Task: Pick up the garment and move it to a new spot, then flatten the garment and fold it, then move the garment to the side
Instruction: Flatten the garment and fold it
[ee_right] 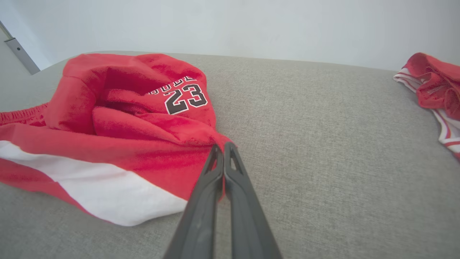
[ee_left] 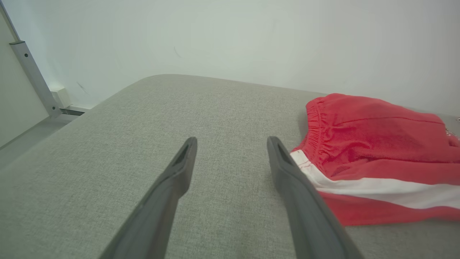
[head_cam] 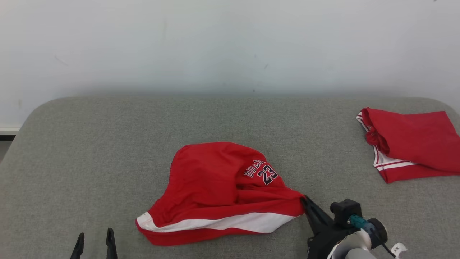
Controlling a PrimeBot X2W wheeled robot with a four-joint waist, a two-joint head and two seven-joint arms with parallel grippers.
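I count two red garments on the counter (head_cam: pixel 107 144): the shorts (head_cam: pixel 215 187) in the middle, a folded garment (head_cam: pixel 417 144) far right. My right claw (head_cam: pixel 304 198), pressed together, pinches the shorts' right edge; my left claw (head_cam: pixel 95 235) hangs spread, holding nothing.

The crumpled red cloth shorts (head_cam: pixel 215 187) look soft, matt and faintly fuzzy, their white stripe smoother. The grey desk (head_cam: pixel 107 144) wears coarse, matt woven cloth. The right pincer (ee_right: pixel 223 148) has smooth, dull, plastic-looking dark fingers.

Plain white wall (head_cam: pixel 230 43) behind grey fabric tabletop (head_cam: pixel 90 144), rounded corners; metal post (ee_left: pixel 35 77) off left edge.
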